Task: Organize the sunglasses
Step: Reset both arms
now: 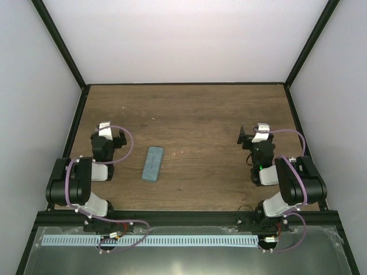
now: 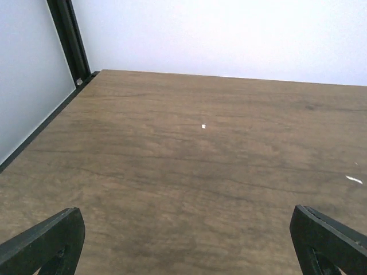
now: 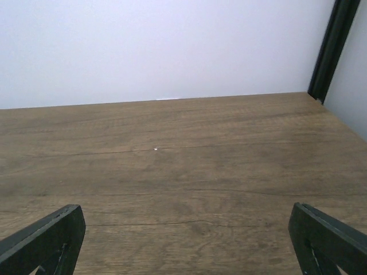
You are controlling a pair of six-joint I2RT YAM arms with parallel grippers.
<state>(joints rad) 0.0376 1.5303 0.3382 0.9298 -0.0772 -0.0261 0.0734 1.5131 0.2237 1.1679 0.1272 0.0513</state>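
Both black arms sit folded low; left gripper and right gripper gape wide, empty; teal-blue oblong rounded case lies lengthwise near-to-far.

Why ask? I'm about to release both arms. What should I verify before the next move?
1. Left gripper open, holding nothing: ok.
2. Right gripper open, holding nothing: ok.
3. Teal-blue oblong rounded case lies flat on the brown wooden table, apart from both arms and nearer the left one: ok.
4. Case lid open or shut: cannot tell from above.
5. Sunglasses located: not ok; no view shows them.
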